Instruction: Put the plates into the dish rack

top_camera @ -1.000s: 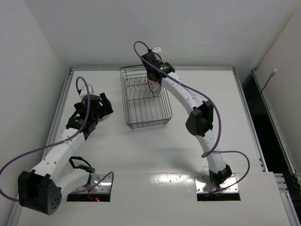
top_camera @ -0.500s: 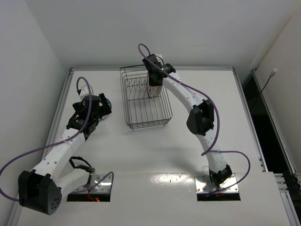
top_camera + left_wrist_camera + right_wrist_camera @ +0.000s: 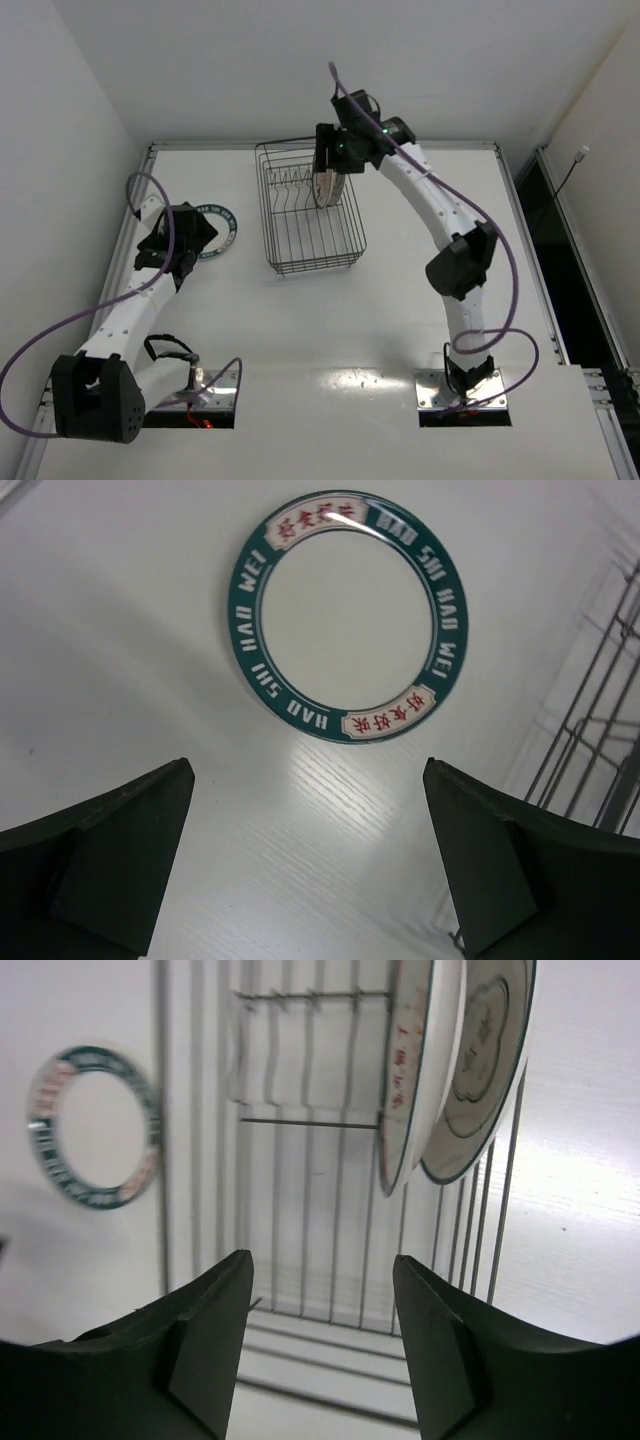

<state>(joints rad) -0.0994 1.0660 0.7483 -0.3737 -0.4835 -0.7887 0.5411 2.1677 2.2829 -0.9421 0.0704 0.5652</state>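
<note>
Dish rack (image 3: 310, 240): two plates (image 3: 410, 1080) on edge at its right side, apparently touching. Teal-ringed plate (image 3: 348, 615): flat on table (image 3: 300, 330) left of rack, beneath spread left gripper (image 3: 308, 770). Right gripper (image 3: 322, 1260): spread, empty, above rack.

A white plate (image 3: 348, 616) with a dark teal ring rim, lettered in white and red, lay flat on the white table (image 3: 120, 630). The left gripper (image 3: 306, 780) hung above its near side, fingers spread wide and clear of it. The dish rack (image 3: 600, 730) showed its wires at the right edge.
</note>
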